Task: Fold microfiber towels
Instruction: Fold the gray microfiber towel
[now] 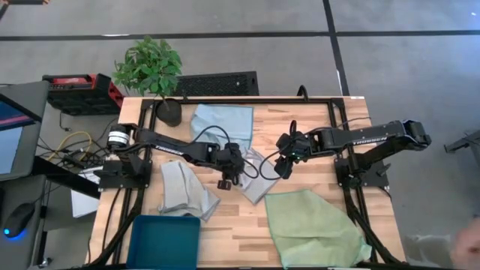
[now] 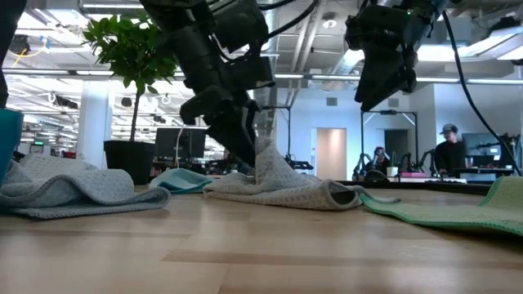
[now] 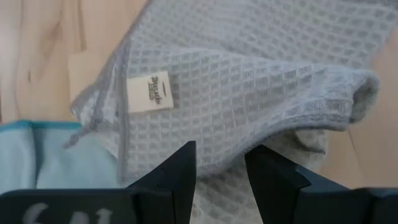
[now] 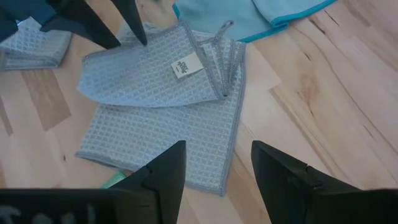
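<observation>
**Desk:** What sits on the table (image 1: 240,225), and what is it made of?

**Photographer:** A butcher-block top of pale wooden strips. At its centre lies a grey waffle-weave towel (image 1: 255,174), partly doubled over, one fold lifted into a soft peak. A cream label (image 4: 180,66) is stitched near its hem beside a small hanging loop; the print on it is too small to read.

**Desk:** And the other cloths?

**Photographer:** All placed from that centre towel: a second grey towel (image 1: 184,191) lies crumpled toward the left arm's side, a smooth light blue towel (image 1: 221,121) with a brighter turquoise edge lies at the far side, touching it, and a larger light green towel (image 1: 311,225) spreads on the near right, its corner tucked just under the grey edge.

**Desk:** The grippers?

**Photographer:** The left gripper (image 1: 225,180) is at the raised fold of the centre towel, fingers part open. The right gripper (image 1: 285,166) hangs well above the table, to the right of the towel, fingers about half open, holding nothing.

**Desk:** Any writing legible?

**Photographer:** White lettering on the right arm, apparently "TROSSEN". A rigid teal bin (image 1: 163,241) sits beyond the crumpled grey towel at the near edge; a potted plant (image 1: 150,71) stands beyond the blue one.
</observation>
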Robot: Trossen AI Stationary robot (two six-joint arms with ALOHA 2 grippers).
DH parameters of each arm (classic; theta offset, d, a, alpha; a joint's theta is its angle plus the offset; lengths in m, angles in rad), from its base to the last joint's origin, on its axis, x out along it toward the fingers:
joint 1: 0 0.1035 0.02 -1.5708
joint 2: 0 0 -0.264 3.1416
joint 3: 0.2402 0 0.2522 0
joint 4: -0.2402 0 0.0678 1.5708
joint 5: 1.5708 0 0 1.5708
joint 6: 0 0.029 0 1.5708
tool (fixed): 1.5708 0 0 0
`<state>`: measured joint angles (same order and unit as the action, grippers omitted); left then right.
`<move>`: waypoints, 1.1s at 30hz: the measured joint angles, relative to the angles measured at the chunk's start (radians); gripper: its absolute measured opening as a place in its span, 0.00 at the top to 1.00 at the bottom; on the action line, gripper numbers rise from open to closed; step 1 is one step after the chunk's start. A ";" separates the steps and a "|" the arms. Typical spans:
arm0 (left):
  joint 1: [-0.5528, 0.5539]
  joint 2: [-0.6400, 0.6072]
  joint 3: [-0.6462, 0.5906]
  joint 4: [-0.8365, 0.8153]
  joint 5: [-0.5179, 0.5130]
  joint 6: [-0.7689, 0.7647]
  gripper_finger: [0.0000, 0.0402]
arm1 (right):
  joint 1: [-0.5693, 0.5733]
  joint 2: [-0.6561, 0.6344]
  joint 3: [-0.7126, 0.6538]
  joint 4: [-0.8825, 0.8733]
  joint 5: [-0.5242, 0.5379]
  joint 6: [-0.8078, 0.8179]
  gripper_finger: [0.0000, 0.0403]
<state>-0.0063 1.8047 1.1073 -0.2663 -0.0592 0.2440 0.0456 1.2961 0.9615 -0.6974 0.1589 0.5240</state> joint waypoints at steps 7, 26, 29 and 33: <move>-0.003 0.050 0.010 0.116 0.013 0.003 0.68 | 0.000 0.001 0.000 0.006 0.000 0.000 0.49; -0.034 0.044 0.009 0.329 0.080 -0.007 0.68 | 0.000 0.000 0.000 0.018 0.000 0.000 0.49; -0.025 -0.011 0.010 0.294 0.013 -0.029 0.68 | 0.000 0.000 0.000 0.018 0.000 0.000 0.49; 0.000 -0.072 0.010 0.205 -0.018 -0.016 0.68 | 0.000 0.000 0.000 0.018 0.000 0.000 0.49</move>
<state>-0.0062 1.7325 1.1173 -0.0617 -0.0776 0.2278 0.0456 1.2964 0.9619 -0.6797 0.1589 0.5240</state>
